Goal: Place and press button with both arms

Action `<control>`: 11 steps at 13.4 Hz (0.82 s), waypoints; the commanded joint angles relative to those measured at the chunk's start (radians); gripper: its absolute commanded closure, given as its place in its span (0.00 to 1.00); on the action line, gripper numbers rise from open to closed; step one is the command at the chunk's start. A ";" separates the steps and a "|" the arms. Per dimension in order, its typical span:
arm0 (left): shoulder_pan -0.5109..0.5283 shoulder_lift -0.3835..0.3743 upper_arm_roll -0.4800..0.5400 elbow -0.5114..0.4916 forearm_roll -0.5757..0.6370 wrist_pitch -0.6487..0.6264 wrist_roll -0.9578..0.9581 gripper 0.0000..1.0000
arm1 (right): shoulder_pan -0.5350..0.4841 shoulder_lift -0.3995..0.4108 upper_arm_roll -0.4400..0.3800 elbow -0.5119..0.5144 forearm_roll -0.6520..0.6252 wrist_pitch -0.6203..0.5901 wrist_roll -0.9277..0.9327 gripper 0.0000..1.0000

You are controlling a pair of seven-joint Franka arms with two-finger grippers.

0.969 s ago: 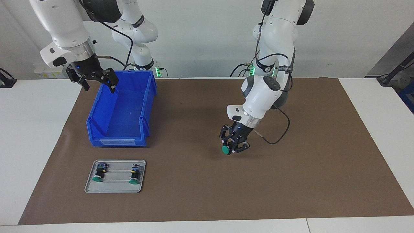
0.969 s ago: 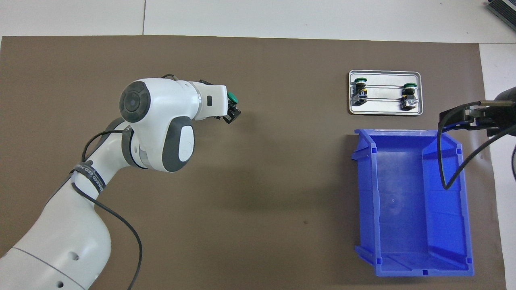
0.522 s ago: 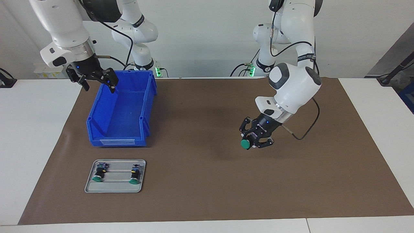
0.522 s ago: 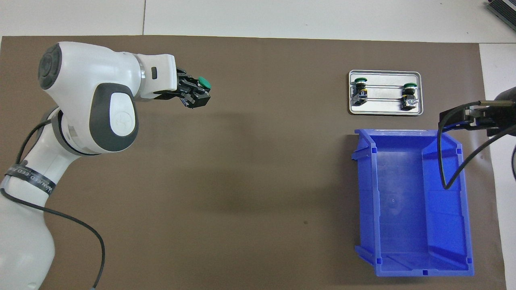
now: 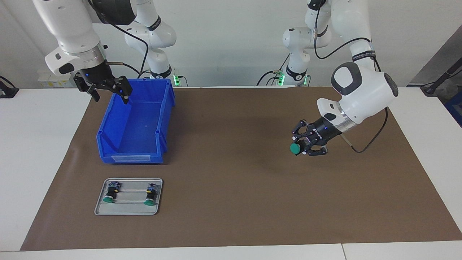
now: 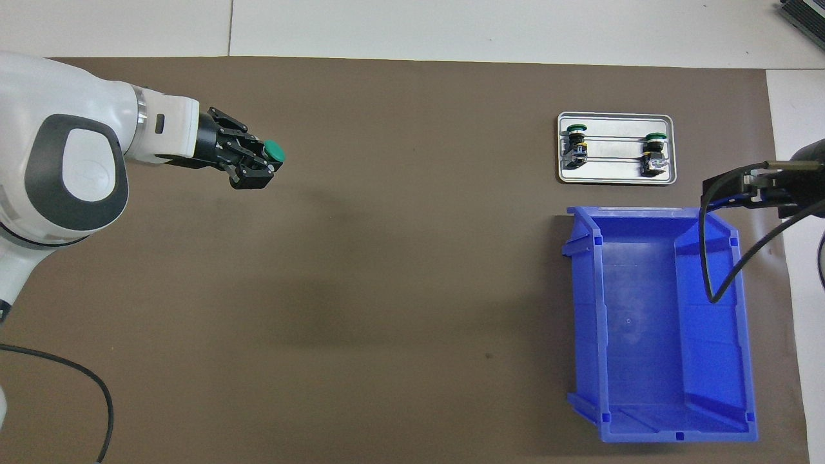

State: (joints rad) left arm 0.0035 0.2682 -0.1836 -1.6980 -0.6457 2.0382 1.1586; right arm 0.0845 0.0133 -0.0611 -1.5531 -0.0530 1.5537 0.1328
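My left gripper [image 5: 306,148] hangs in the air over the brown mat toward the left arm's end of the table, shut on a button [image 5: 295,148]. The button's round green cap sticks out past the fingertips, and its black body sits between them. In the overhead view the same button [image 6: 274,151] shows at the tip of the left gripper [image 6: 260,162]. My right gripper [image 5: 111,96] waits open and holding nothing, above the blue bin's corner farthest from the robots.
A blue bin [image 5: 108,130] stands on the brown mat [image 5: 231,202] toward the right arm's end. Farther from the robots than the bin lies a small metal tray [image 5: 126,211] with two more green-capped buttons [image 5: 109,195] [image 5: 150,198] lying in it.
The left arm has swung toward its own end of the table, carrying the button with it and lifting it slightly. The right arm has not moved.
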 commanded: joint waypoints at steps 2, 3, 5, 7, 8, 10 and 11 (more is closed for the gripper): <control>0.052 -0.095 -0.007 -0.158 -0.178 -0.003 0.150 0.94 | -0.009 -0.015 0.003 -0.016 0.027 -0.003 -0.029 0.00; 0.059 -0.113 -0.007 -0.190 -0.196 -0.004 0.165 1.00 | -0.009 -0.015 0.003 -0.016 0.027 -0.003 -0.029 0.00; 0.064 -0.142 -0.005 -0.256 -0.198 -0.003 0.180 1.00 | -0.009 -0.015 0.003 -0.016 0.027 -0.003 -0.029 0.00; 0.070 -0.162 -0.004 -0.294 -0.270 0.001 0.229 1.00 | -0.009 -0.015 0.003 -0.016 0.027 -0.003 -0.029 0.00; 0.079 -0.175 -0.004 -0.322 -0.326 0.004 0.274 1.00 | -0.009 -0.015 0.003 -0.016 0.027 -0.003 -0.029 0.00; 0.081 -0.199 -0.004 -0.382 -0.391 0.025 0.364 1.00 | -0.009 -0.015 0.003 -0.016 0.027 -0.003 -0.029 0.00; 0.078 -0.210 -0.004 -0.411 -0.432 0.042 0.392 1.00 | -0.009 -0.015 0.003 -0.016 0.027 -0.003 -0.029 0.00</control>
State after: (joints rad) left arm 0.0704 0.1220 -0.1817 -2.0126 -1.0037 2.0453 1.4727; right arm 0.0845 0.0133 -0.0611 -1.5531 -0.0530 1.5537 0.1328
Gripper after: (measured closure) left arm 0.656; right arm 0.000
